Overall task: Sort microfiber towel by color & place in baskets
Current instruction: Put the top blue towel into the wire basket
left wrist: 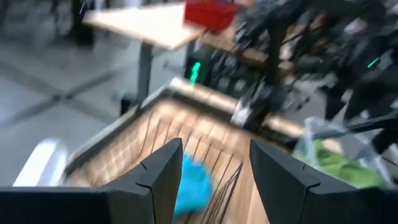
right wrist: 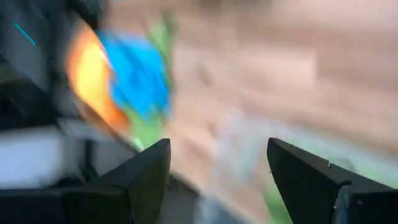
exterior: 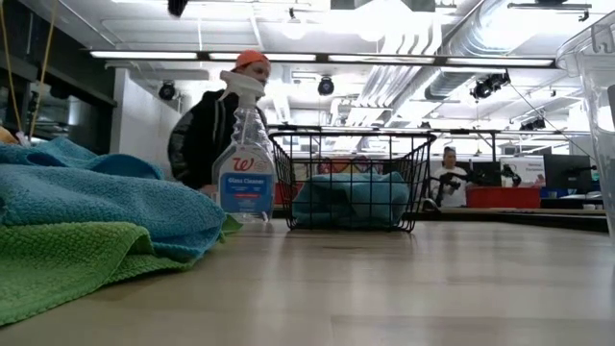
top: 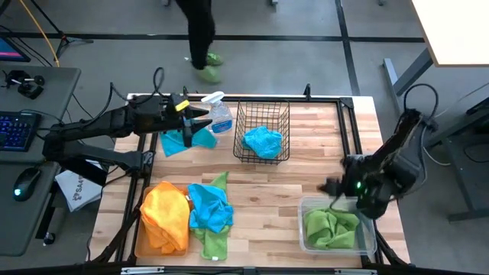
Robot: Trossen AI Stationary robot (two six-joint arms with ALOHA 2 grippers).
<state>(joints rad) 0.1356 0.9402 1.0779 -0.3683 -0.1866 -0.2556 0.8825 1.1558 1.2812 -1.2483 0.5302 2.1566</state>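
Note:
My left gripper [top: 205,121] is open and empty at the far left. It is above a blue towel [top: 177,142] that lies on the table, and it points at the black wire basket [top: 262,114]. Another blue towel [top: 263,141] lies in that basket and shows between the fingers in the left wrist view [left wrist: 189,186]. My right gripper [top: 333,188] is open and empty over the far left corner of the clear tub [top: 367,243], which holds a green towel [top: 330,227]. An orange towel [top: 164,218] lies on the orange tray [top: 139,246]. Beside it a blue towel [top: 210,206] lies on a green one [top: 217,243].
A clear spray bottle [top: 220,116] stands upright between my left gripper and the wire basket. A person [exterior: 223,125] stands beyond the table's far edge. Bare wood lies in the table's middle [top: 267,206] between the towel pile and the tub.

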